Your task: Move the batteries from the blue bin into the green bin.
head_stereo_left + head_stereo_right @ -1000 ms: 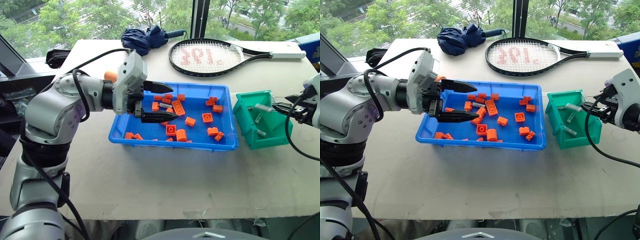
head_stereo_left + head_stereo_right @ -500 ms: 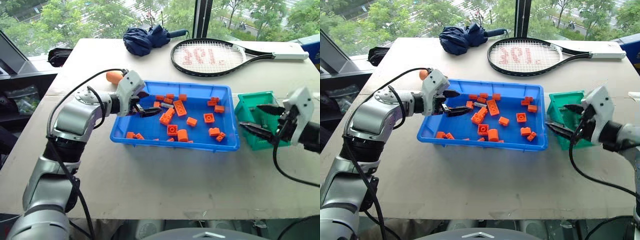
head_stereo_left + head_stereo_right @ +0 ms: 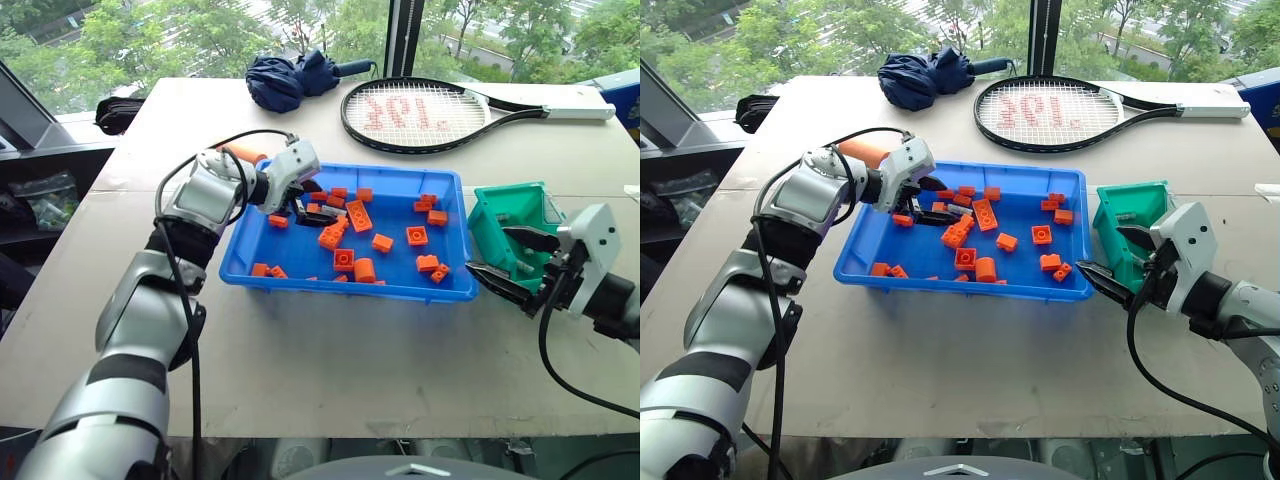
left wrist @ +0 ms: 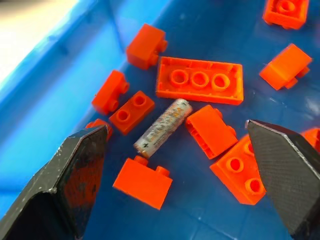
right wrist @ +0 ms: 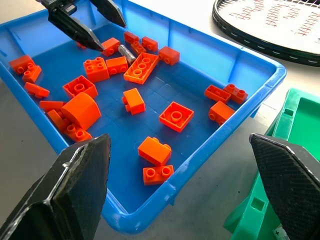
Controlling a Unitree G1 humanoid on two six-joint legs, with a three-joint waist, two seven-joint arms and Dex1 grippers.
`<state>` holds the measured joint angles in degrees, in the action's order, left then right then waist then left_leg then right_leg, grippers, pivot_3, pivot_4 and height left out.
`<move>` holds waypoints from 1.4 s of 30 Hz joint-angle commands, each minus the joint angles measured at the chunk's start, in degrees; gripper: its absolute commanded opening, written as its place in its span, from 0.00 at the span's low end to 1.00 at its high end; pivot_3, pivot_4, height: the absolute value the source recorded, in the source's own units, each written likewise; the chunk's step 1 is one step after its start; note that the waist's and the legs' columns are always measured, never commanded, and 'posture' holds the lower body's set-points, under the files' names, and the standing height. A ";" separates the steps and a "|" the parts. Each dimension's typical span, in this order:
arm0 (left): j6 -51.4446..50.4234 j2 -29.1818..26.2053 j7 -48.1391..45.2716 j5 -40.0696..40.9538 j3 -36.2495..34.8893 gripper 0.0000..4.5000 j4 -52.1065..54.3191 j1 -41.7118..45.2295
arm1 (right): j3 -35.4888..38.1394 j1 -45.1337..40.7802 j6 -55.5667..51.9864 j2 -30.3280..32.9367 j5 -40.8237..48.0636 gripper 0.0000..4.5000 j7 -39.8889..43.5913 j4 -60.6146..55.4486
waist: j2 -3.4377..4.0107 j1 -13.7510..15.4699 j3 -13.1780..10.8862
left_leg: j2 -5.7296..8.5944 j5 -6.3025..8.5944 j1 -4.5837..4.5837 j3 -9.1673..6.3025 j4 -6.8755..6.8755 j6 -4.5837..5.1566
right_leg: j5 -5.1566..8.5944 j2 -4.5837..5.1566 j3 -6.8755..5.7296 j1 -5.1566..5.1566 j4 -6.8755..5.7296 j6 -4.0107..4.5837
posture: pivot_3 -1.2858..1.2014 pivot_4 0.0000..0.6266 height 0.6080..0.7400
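The blue bin [image 3: 345,291] lies mid-table, strewn with orange bricks [image 3: 357,214]. One silver-grey battery [image 4: 162,127] lies among them near the bin's far-left corner, also seen as the battery [image 5: 124,52] in the right wrist view. My left gripper [image 3: 308,203] hangs open low inside that corner, one finger on each side of the battery and not touching it. The green bin [image 3: 512,212] stands right of the blue bin. My right gripper [image 3: 490,250] is open and empty at the green bin's near-left side, pointing toward the blue bin.
A tennis racket [image 3: 425,113] and a folded dark-blue umbrella [image 3: 290,78] lie at the table's far side. An orange cylinder [image 3: 240,153] sits just outside the blue bin's far-left corner, behind my left arm. Bare tabletop [image 3: 330,350] stretches in front of the bins.
My left gripper moved forward and down into the blue bin's far-left corner, over the battery. My right gripper drew back out of the green bin toward me and opened wide.
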<state>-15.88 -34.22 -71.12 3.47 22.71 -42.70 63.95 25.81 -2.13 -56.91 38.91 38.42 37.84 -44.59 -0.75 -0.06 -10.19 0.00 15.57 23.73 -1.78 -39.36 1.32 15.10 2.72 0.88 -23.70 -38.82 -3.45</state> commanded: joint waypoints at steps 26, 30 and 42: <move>27.98 6.03 -5.93 -18.03 -4.66 0.32 -33.74 14.22 | -0.14 4.96 6.47 1.23 4.73 1.00 -7.94 -6.16 | -0.03 -0.59 -0.01 | 0.02 0.01 0.03 -0.09 -0.01 0.03 | 0.00 0.00 -0.04 0.00 -0.03 -0.01 | 0.52 0.24 1.00; 28.04 6.24 -5.16 -19.62 -4.58 0.32 -33.95 13.98 | -0.26 5.48 6.86 1.03 5.13 1.00 -9.20 -6.69 | -0.03 -0.59 -0.01 | 0.02 0.01 0.02 -0.08 -0.01 0.03 | 0.00 0.01 -0.03 0.00 -0.03 -0.01 | 0.52 0.24 1.00; 30.12 7.84 -1.78 -20.72 -7.07 0.32 -34.11 14.14 | -0.36 7.69 8.38 0.95 5.64 1.00 -11.27 -7.31 | -0.04 -0.58 0.00 | 0.02 0.01 0.02 -0.09 -0.02 0.03 | 0.00 0.01 -0.03 0.00 -0.05 -0.01 | 0.52 0.24 1.00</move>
<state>13.20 -26.24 -73.64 -16.73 16.24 -77.13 76.34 24.65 5.57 -50.15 39.63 43.45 26.94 -50.57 -0.79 -0.64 -10.19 0.02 15.59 23.75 -1.86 -39.39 1.35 15.10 2.73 0.84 -23.70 -38.87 -3.47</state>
